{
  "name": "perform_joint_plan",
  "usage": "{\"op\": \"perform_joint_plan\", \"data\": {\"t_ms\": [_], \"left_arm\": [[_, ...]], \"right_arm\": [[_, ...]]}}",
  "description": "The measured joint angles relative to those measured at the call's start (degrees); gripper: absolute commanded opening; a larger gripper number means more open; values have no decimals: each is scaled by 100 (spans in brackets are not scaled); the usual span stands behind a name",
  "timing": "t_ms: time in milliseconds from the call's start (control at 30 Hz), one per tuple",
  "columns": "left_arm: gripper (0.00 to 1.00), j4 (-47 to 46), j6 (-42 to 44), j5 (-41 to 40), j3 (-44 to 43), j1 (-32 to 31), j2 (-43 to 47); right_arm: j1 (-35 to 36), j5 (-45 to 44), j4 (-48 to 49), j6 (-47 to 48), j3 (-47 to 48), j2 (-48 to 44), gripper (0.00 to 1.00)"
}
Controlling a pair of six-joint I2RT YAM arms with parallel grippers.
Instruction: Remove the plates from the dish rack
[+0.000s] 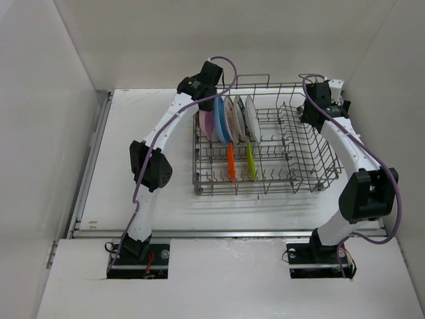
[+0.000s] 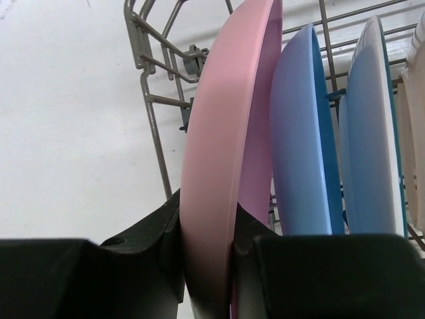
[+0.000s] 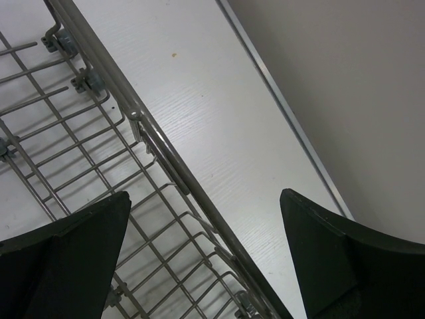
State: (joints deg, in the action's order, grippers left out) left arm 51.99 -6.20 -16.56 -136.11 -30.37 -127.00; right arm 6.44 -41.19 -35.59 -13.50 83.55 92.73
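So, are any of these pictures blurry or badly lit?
Top external view: soft, even light, only faint shadows under the dish rack, everything sharp. Left wrist view: the pink plate is close up in mid-frame, its lower rim darkening where the left gripper's fingers pinch it. Right wrist view: rack wires and table crisp; the right gripper's fingers are dark, nearly featureless shapes.

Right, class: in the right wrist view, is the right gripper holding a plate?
No, the right gripper is open, with only the dish rack rim between its fingers.
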Motion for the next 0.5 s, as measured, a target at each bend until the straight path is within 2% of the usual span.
{"op": "perform_joint_plan", "data": {"t_ms": [500], "left_arm": [[0,-138,595,-216,-240,-28,999]], "right_arm": [[0,306,-52,0,448,79,100]]}}
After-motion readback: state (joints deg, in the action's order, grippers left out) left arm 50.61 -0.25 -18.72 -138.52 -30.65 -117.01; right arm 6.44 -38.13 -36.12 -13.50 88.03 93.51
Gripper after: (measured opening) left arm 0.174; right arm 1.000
